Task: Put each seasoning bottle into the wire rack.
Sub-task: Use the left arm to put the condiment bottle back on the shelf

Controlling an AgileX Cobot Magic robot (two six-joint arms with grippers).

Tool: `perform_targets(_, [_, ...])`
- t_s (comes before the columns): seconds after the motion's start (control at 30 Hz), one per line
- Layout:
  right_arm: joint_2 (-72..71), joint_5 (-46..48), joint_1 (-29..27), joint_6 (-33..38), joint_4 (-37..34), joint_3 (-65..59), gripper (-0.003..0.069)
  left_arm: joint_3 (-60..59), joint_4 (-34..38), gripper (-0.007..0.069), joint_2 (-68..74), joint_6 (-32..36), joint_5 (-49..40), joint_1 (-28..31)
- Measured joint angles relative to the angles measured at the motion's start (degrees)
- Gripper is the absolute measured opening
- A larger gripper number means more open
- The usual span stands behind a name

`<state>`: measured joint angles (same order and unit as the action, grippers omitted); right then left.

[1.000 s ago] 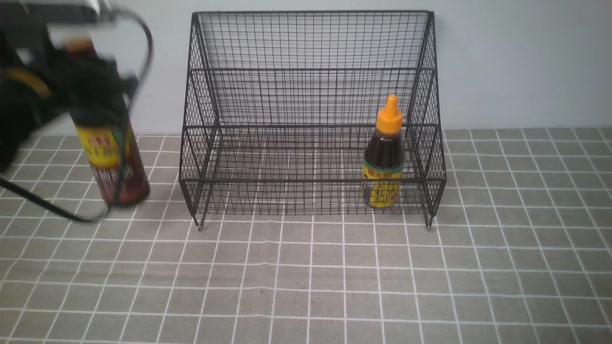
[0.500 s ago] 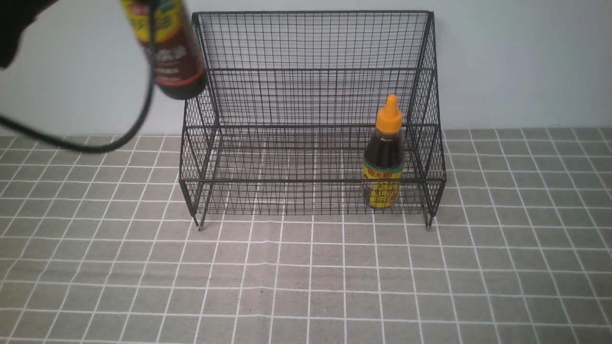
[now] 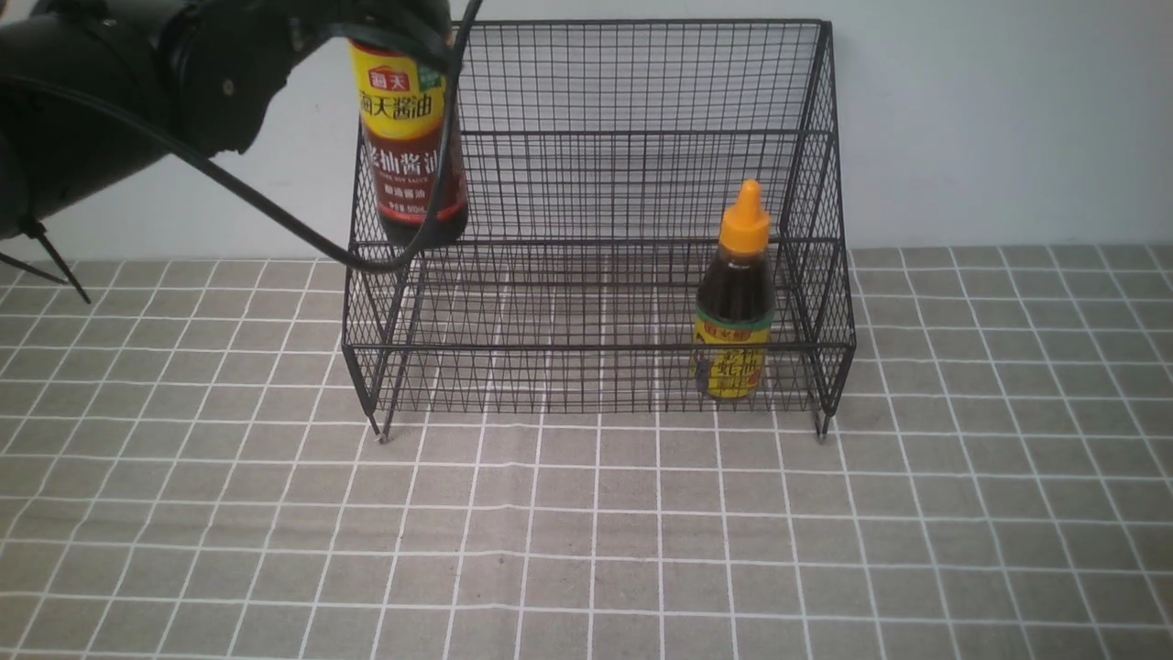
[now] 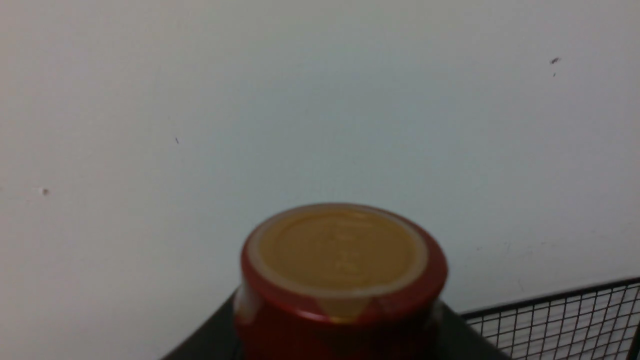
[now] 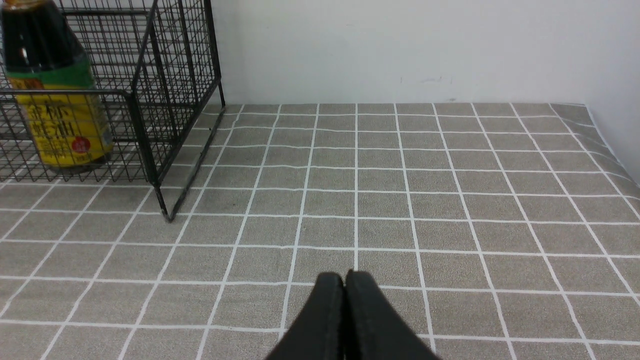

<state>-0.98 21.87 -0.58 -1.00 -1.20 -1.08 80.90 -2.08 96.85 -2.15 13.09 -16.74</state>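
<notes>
the left arm point(image 3: 101, 101) reaches in from the left of the wire rack point(image 3: 641, 82). the left gripper point(image 3: 400, 27) sits above the rack's left end, jaws clamped on the upper part of the tall bottle point(image 3: 408, 137). a black cable point(image 3: 275, 215) loops down from the arm and crosses the front of the bottle.

the tall bottle hangs in the air at the rack's left end. its long axis is near vertical: cap up, base down, with the base leaning slightly toward the rack's middle. the yellow-and-red label faces the front camera. the base is level with the front rail of the rack's upper tier. whether the base is inside the mesh or just in front of it cannot be told. the left wrist view looks onto the cap point(image 4: 340, 255) end-on, with a corner of the rack point(image 4: 560, 315) beside it.

the rack stands on the grey checked tablecloth point(image 3: 586, 532), its tall mesh back against the wall point(image 3: 1008, 119).

the short bottle point(image 3: 733, 312) stands upright in the rack's lowest tier at the right end, orange nozzle up, long axis vertical, yellow label to the front. the right wrist view shows this bottle point(image 5: 50, 100) behind the mesh near the rack's right front corner point(image 5: 170, 75).

the right gripper point(image 5: 345, 280) hovers over bare cloth to the right of the rack, well apart from it. its jaws are pressed together with nothing between them.
</notes>
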Motion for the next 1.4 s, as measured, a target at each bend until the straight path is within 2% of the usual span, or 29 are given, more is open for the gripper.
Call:
perform_targets(0.4, [0.0,0.0,0.0,0.0,0.0,0.0,-0.0014,0.4,-0.1,0.0255,1.4,-0.1,1.6,0.0])
perform_targets(1.23, [0.0,0.0,0.0,0.0,0.0,0.0,-0.0014,0.4,0.0,0.0255,8.1,-0.1,-13.1,0.0])
perform_targets(1.4, [0.0,0.0,0.0,0.0,0.0,0.0,-0.0014,0.4,0.0,0.0291,7.8,-0.8,-13.1,0.0])
